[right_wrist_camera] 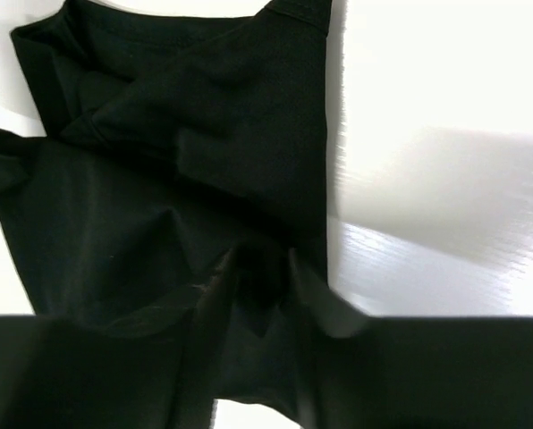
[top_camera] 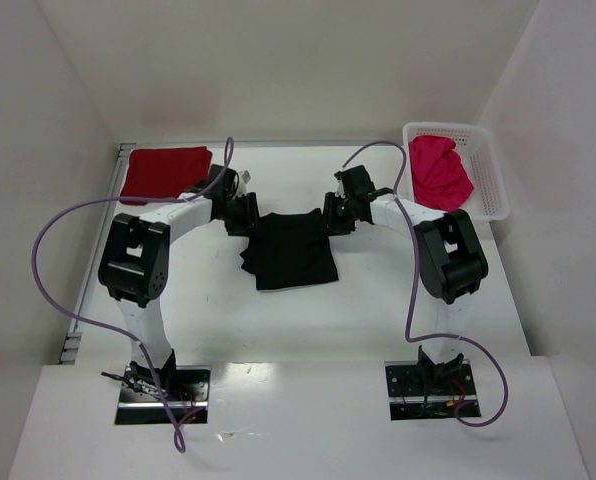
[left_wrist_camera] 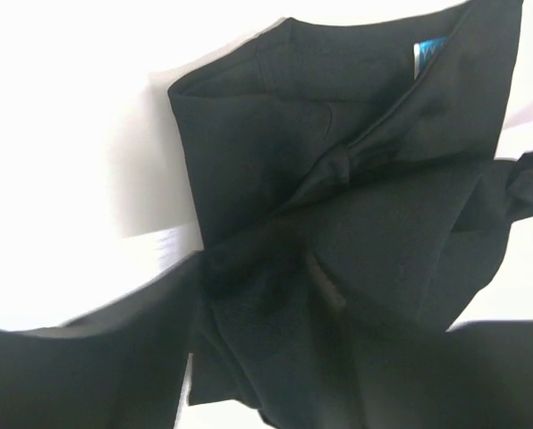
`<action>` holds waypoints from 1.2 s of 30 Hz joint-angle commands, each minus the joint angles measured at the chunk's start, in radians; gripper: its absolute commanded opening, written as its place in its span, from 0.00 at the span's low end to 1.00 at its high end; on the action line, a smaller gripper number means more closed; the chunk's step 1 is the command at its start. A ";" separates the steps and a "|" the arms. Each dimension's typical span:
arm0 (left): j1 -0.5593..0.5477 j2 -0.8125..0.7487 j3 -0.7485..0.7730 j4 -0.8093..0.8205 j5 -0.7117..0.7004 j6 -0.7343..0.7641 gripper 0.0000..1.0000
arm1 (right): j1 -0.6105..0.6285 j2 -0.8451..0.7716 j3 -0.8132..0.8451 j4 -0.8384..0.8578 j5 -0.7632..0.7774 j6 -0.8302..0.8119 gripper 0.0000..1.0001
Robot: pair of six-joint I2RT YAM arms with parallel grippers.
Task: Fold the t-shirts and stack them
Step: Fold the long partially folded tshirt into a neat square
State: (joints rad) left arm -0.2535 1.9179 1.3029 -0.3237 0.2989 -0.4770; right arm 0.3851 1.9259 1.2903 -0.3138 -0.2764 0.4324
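The black t-shirt (top_camera: 293, 252) lies crumpled in the middle of the table, and it fills both wrist views (left_wrist_camera: 338, 152) (right_wrist_camera: 186, 134). My left gripper (top_camera: 244, 215) is at the shirt's far left corner. In its wrist view the jaws (left_wrist_camera: 275, 286) are blurred and buried in black cloth. My right gripper (top_camera: 333, 214) is at the far right corner, its fingers (right_wrist_camera: 215, 290) drawn close on a fold of the shirt. A dark red t-shirt (top_camera: 164, 172) lies folded at the back left. A pink-red t-shirt (top_camera: 439, 172) sits bunched in the basket.
A white mesh basket (top_camera: 490, 175) stands at the back right by the side wall. White walls close in the table on the left, back and right. Purple cables loop off both arms.
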 commanded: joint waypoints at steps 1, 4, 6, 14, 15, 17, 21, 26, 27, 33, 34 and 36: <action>0.005 0.029 0.002 0.029 0.038 0.008 0.50 | 0.000 -0.015 0.012 0.038 -0.030 0.019 0.34; 0.005 0.039 0.002 0.038 0.048 0.008 0.33 | 0.000 -0.015 0.021 0.048 -0.030 0.029 0.16; 0.005 0.039 0.002 0.038 0.048 0.017 0.26 | 0.000 -0.015 0.032 0.039 -0.030 0.029 0.08; 0.005 -0.048 0.002 0.048 0.048 0.017 0.07 | 0.000 -0.108 0.041 0.039 -0.017 0.011 0.04; 0.005 -0.059 0.002 0.057 0.048 0.017 0.07 | 0.000 -0.120 0.041 0.039 -0.017 0.011 0.04; 0.005 -0.083 0.022 0.057 0.048 0.017 0.05 | 0.000 -0.157 0.050 0.039 -0.017 0.002 0.04; 0.014 -0.117 0.044 0.037 0.048 0.017 0.05 | 0.000 -0.191 0.050 0.048 -0.017 -0.007 0.04; 0.023 -0.126 0.073 0.037 0.062 0.026 0.05 | 0.000 -0.202 0.041 0.090 -0.017 -0.007 0.06; 0.023 -0.126 0.073 0.037 0.062 0.026 0.05 | 0.000 -0.202 0.041 0.100 -0.026 -0.007 0.06; 0.057 -0.116 0.082 0.055 0.062 0.026 0.05 | 0.000 -0.192 0.032 0.163 -0.037 -0.018 0.08; 0.057 -0.115 0.082 0.066 0.062 0.026 0.05 | 0.000 -0.183 0.050 0.173 -0.037 -0.018 0.08; 0.066 -0.106 0.105 0.066 0.077 0.015 0.05 | 0.000 -0.159 0.076 0.173 -0.037 -0.030 0.08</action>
State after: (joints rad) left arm -0.2001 1.8229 1.3502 -0.3038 0.3466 -0.4717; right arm 0.3851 1.7645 1.3022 -0.2218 -0.3042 0.4290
